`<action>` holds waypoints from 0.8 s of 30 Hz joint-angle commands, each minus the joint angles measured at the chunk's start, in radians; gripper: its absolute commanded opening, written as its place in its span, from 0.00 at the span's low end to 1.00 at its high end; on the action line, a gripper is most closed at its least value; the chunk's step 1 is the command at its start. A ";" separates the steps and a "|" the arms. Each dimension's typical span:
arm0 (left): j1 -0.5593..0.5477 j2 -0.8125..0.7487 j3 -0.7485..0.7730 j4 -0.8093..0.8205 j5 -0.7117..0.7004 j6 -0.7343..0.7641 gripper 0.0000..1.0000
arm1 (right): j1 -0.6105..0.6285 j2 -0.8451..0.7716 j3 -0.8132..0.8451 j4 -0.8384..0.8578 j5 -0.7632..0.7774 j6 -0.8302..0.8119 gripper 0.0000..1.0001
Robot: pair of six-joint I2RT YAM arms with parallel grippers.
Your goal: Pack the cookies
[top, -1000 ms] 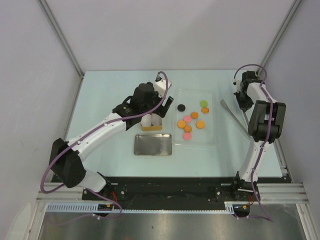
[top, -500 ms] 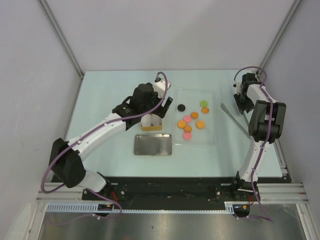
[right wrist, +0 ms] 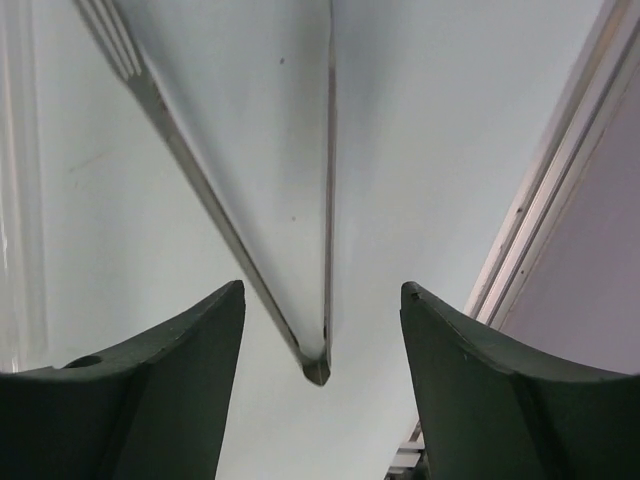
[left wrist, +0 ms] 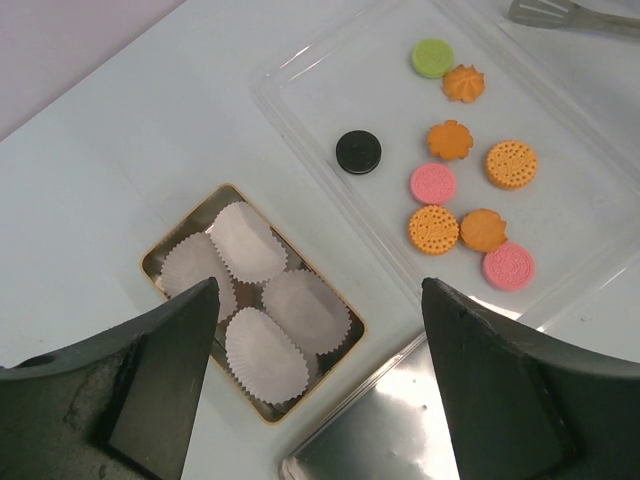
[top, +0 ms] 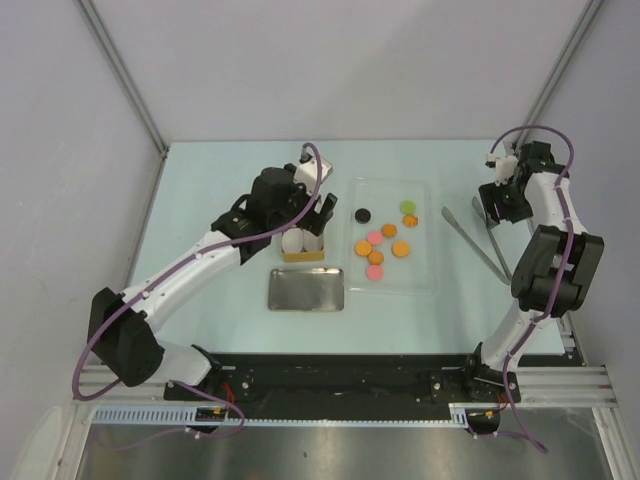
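Note:
The cookies (top: 378,243) lie scattered on a clear tray (top: 415,272): several orange (left wrist: 511,164), two pink (left wrist: 433,183), one green (left wrist: 432,57) and one black (left wrist: 358,152). Left of the tray stands a gold-rimmed tin (left wrist: 152,262) holding white paper cups (left wrist: 263,354). My left gripper (top: 311,216) hovers open above the tin, and in the left wrist view my left gripper (left wrist: 318,290) has nothing between its fingers. Metal tongs (right wrist: 218,205) lie on the table at the right. My right gripper (right wrist: 322,287) stands open above the tongs without touching them.
The tin's silver lid (top: 306,289) lies flat in front of the tin. The tongs (top: 478,243) lie splayed between the tray and the table's right rail (right wrist: 540,205). Grey walls enclose the table at the back and sides.
My right gripper has opened and let go of the tongs, whose arms have sprung apart on the table. The right arm swung rightward. My left gripper drew back slightly to the left.

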 commanded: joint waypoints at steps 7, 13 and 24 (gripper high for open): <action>0.039 -0.068 -0.056 0.046 0.073 0.062 0.87 | -0.076 -0.066 -0.113 -0.113 -0.188 -0.198 0.91; 0.053 -0.060 -0.070 0.050 0.099 0.062 0.87 | -0.084 -0.069 -0.187 -0.045 -0.201 -0.227 1.00; 0.090 -0.031 -0.082 0.076 0.145 0.065 0.87 | -0.090 -0.034 -0.259 0.056 -0.143 -0.262 1.00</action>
